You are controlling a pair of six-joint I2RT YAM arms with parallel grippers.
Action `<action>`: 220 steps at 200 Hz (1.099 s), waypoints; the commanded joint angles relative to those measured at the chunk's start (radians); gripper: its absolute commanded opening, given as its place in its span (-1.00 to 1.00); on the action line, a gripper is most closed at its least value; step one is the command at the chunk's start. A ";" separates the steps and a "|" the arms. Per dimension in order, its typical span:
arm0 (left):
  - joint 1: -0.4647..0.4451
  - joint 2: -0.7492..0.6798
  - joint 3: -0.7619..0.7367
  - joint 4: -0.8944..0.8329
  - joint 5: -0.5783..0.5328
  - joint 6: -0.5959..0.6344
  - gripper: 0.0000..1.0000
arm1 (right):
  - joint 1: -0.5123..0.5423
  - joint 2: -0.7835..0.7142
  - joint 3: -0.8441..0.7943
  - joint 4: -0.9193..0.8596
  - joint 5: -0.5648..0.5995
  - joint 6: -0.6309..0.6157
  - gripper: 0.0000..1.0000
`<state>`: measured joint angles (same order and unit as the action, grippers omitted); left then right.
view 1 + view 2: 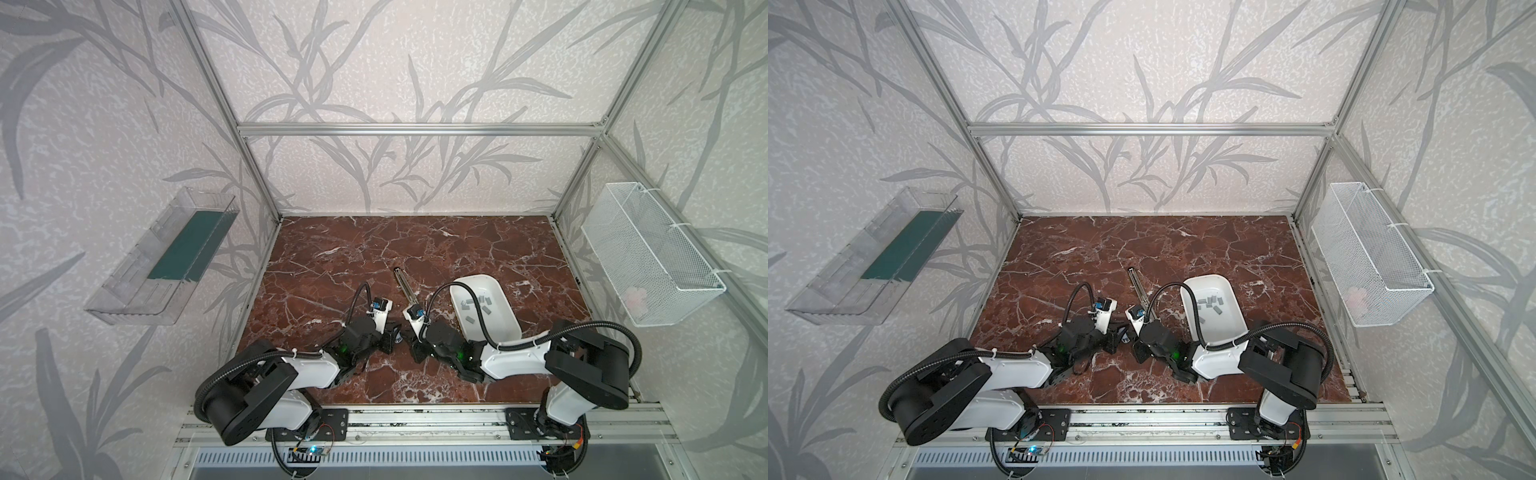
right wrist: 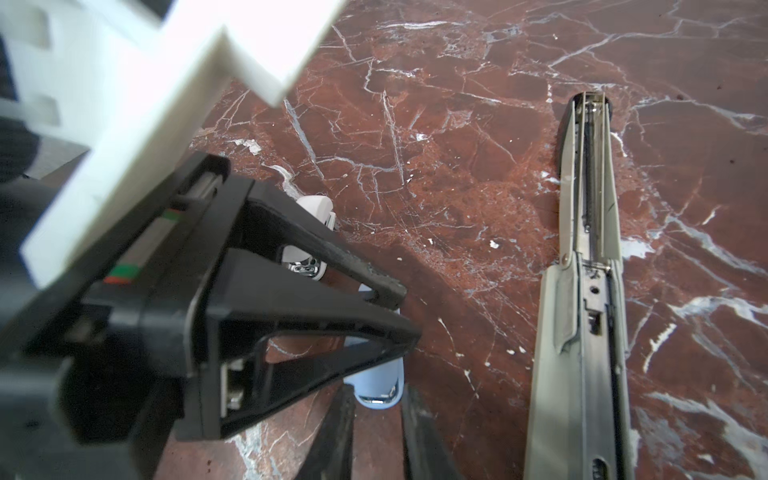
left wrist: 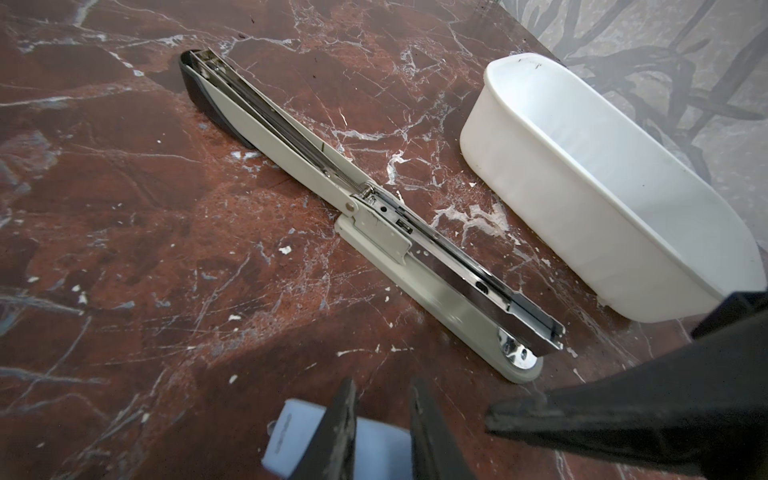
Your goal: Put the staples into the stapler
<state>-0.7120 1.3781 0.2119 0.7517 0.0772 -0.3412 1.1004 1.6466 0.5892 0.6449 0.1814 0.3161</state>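
On marble table [image 3: 166,249]: long stapler [image 3: 374,216], opened flat; small blue stapler [image 2: 374,378] by left claw [image 3: 382,386], nearly closed; right claw [image 2: 378,392] at its end, narrow, grip unclear.

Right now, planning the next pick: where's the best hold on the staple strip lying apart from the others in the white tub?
Pinch the lone staple strip across its long edges, coming straight down. It lies flat on the white tub floor, the walls block a sideways approach, and bare floor around it probably leaves closing room.
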 commanded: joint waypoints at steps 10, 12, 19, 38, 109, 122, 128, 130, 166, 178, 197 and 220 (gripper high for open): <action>-0.006 0.057 -0.024 -0.009 -0.046 0.033 -0.56 | 0.001 0.039 0.049 -0.019 0.001 -0.019 -0.61; -0.007 0.059 -0.024 -0.007 -0.047 0.033 -0.57 | 0.001 0.042 0.051 -0.019 0.000 -0.020 -0.61; -0.007 0.066 -0.023 -0.004 -0.049 0.033 -0.59 | 0.001 0.052 0.059 -0.019 -0.003 -0.020 -0.61; -0.006 0.077 -0.017 0.003 -0.061 0.036 -0.63 | 0.001 0.093 0.082 -0.022 0.001 -0.019 -0.63; -0.006 0.065 0.010 -0.040 -0.085 0.056 -0.64 | 0.001 0.177 0.133 -0.047 -0.001 -0.018 -0.66; -0.006 0.069 0.011 -0.040 -0.083 0.057 -0.64 | 0.001 0.189 0.133 -0.051 -0.008 -0.014 -0.67; -0.006 0.073 0.012 -0.038 -0.079 0.057 -0.64 | 0.001 0.195 0.132 -0.050 -0.013 -0.012 -0.67; -0.006 0.076 0.011 -0.037 -0.078 0.057 -0.64 | 0.002 0.197 0.132 -0.050 -0.015 -0.012 -0.67; -0.006 0.141 0.000 0.046 -0.051 0.052 -0.66 | 0.021 0.246 0.129 -0.062 -0.011 -0.001 -0.72; -0.006 0.163 -0.006 0.081 -0.043 0.046 -0.67 | 0.028 0.277 0.126 -0.066 -0.004 0.014 -0.74; -0.006 0.189 -0.016 0.136 -0.036 0.040 -0.68 | 0.044 0.326 0.105 -0.045 0.004 0.048 -0.76; -0.006 0.203 -0.020 0.157 -0.036 0.036 -0.68 | 0.067 0.378 0.080 -0.021 0.027 0.080 -0.76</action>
<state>-0.6907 1.5452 0.2111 0.9268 -0.0650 -0.3061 1.1217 1.9030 0.7212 0.7738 0.2581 0.3496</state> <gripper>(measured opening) 0.160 0.121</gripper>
